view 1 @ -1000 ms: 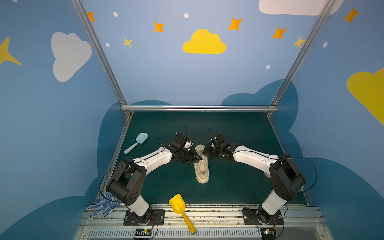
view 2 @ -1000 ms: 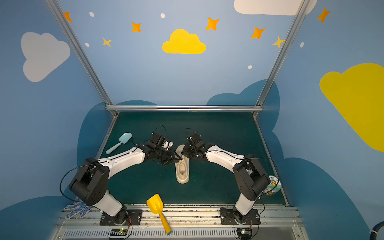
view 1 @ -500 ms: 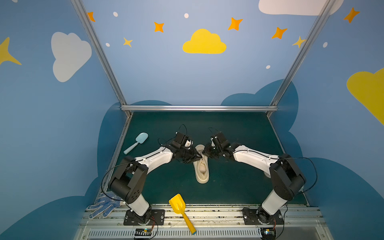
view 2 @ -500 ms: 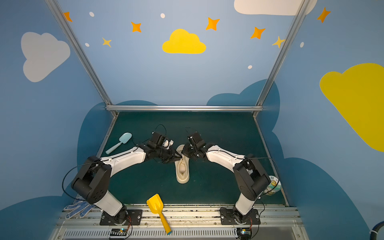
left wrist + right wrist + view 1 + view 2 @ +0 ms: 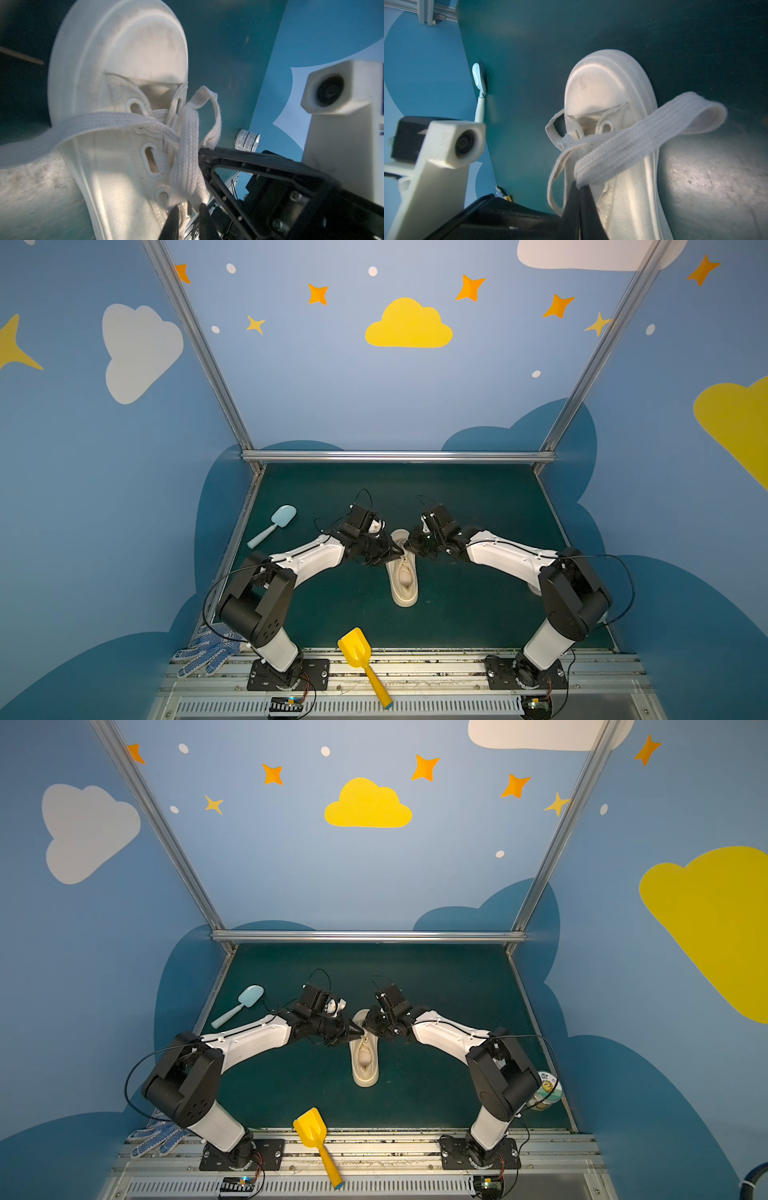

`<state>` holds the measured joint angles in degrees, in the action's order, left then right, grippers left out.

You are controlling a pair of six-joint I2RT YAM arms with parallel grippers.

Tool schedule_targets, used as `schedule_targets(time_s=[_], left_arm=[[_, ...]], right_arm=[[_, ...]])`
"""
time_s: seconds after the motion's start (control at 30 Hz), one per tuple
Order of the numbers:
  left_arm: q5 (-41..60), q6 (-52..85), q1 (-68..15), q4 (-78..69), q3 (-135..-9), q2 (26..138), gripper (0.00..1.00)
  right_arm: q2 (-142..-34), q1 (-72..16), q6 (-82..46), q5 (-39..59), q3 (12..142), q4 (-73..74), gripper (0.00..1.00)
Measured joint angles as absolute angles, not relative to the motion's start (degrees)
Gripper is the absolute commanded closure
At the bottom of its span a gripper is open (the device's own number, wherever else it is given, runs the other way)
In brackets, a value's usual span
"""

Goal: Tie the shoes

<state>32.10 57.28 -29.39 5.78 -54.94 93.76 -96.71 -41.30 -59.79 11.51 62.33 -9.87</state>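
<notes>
As 1 sneaker (image 5: 402, 580) lies ctr, 1 glove (image 5: 203, 649)

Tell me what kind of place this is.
Probably a robot training cell: two arms bolted to a metal rail, aluminium-framed walls painted with clouds and stars, a sneaker on a green mat.

yellow shovel (image 5: 361, 659) at the front edge, pale blue shovel (image 5: 274, 524) back left on the green mat (image 5: 478, 510), dotted glove (image 5: 208, 649) front left, tin (image 5: 546, 1090) far right
</notes>
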Motion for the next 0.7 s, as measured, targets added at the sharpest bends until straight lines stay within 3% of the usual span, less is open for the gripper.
schedule_targets(time_s=[0.7], left_arm=[[32.2, 58.3, -29.3, 4.2, -53.1, 93.8, 0.84]], right_arm=[[-96.7, -41.0, -59.8, 12.7, 62.3, -9.2, 1.00]])
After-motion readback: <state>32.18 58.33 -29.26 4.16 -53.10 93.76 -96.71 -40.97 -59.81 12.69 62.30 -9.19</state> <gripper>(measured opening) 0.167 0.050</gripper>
